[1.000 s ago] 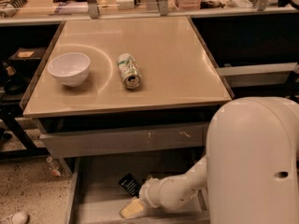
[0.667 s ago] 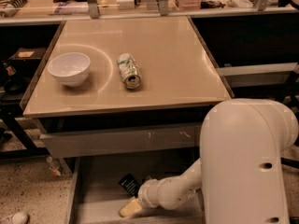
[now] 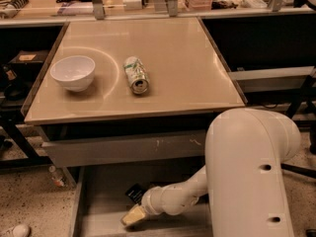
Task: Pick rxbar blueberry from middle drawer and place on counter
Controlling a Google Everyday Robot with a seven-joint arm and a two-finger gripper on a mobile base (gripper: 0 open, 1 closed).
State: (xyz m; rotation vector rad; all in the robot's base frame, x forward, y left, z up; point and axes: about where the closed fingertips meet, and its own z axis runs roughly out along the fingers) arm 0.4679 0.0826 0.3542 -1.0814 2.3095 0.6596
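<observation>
While the white arm [image 3: 247,172] has shifted a little to the left during the last second, the gripper [image 3: 133,215] has hardly moved. It stays low in the open middle drawer [image 3: 98,201], near the front edge. Whether the gripper is spread or pressed together, I cannot tell. The rxbar blueberry [image 3: 134,192] lies on the drawer floor just behind the gripper, in the same place as before, and nothing holds it. I judge that the arm is only adjusting its posture for the reach and that the grasp is not yet made. The gripper must still come onto the bar before any lifting can start.

Farther back, above the drawers, the table [image 3: 197,73] is unchanged. The crushed can [image 3: 136,74] lies on its side near the middle and the white bowl [image 3: 73,72] stands at its left. Much bare surface remains at the right for placing the bar.
</observation>
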